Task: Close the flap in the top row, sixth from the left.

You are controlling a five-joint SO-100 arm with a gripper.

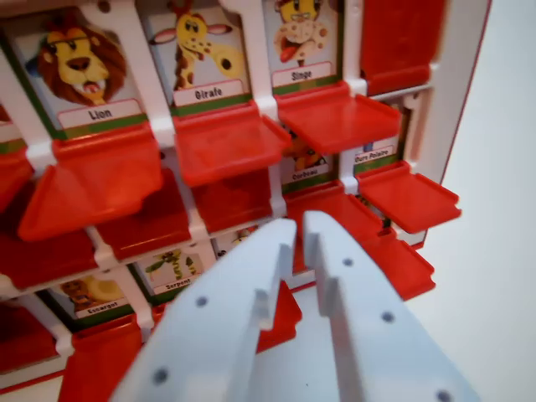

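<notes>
A white-framed board (456,75) of animal cards with red flaps fills the wrist view. In the top row visible here, the flaps under Lion (92,180), Girafe (226,142) and Singe (335,117) lie folded down, showing their pictures. The cell at the far right of that row is covered by an upright red flap (400,38). My gripper (299,228) reaches in from the bottom, its two white fingers almost together with only a thin slit and nothing between them. Its tips sit below the Girafe and Singe flaps, apart from them.
In the row below, the Ours Polaire flap (408,197) lies folded down at the right, and more lowered flaps (394,260) follow beneath. Serpent (172,270) and Escargot (92,295) cards show lower left. A white tabletop (494,276) lies right of the board.
</notes>
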